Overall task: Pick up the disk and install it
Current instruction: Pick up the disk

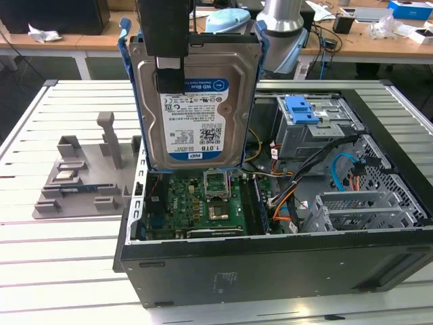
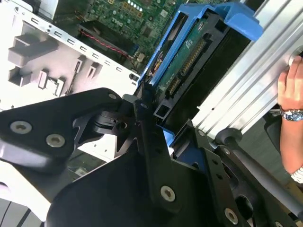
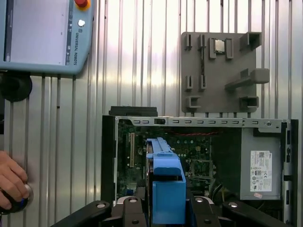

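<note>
The gripper [image 1: 169, 68] has its jaws closed across the upper end of the disk [image 1: 196, 108], which hangs upright toward 12 o'clock in the exterior view above the open computer case [image 1: 270, 271]; judged rigid, weighty, shock-sensitive, best held on its flat faces.

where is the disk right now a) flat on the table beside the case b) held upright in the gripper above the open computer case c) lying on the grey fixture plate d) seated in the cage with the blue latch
B: in the exterior view the gripper is shut on the disk, which hangs upright, label showing, over the open computer case.
</note>
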Tool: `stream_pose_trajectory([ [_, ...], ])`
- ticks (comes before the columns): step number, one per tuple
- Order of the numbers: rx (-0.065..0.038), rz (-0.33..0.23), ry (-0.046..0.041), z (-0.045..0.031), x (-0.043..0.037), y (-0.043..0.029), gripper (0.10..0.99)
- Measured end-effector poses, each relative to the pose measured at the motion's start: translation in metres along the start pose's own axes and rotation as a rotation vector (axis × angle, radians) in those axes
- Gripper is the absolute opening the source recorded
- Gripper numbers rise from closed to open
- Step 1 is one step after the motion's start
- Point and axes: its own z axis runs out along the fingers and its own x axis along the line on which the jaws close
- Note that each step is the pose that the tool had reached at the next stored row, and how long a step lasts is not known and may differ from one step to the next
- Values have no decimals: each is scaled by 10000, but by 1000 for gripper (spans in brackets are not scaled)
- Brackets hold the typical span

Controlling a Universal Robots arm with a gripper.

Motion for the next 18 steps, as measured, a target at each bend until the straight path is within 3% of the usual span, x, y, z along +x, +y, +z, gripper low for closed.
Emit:
stream_pose_trajectory([
  [10, 0, 0, 1, -1, 14, -33, 365],
  [18, 0, 0, 2, -9, 18, -258, 365],
])
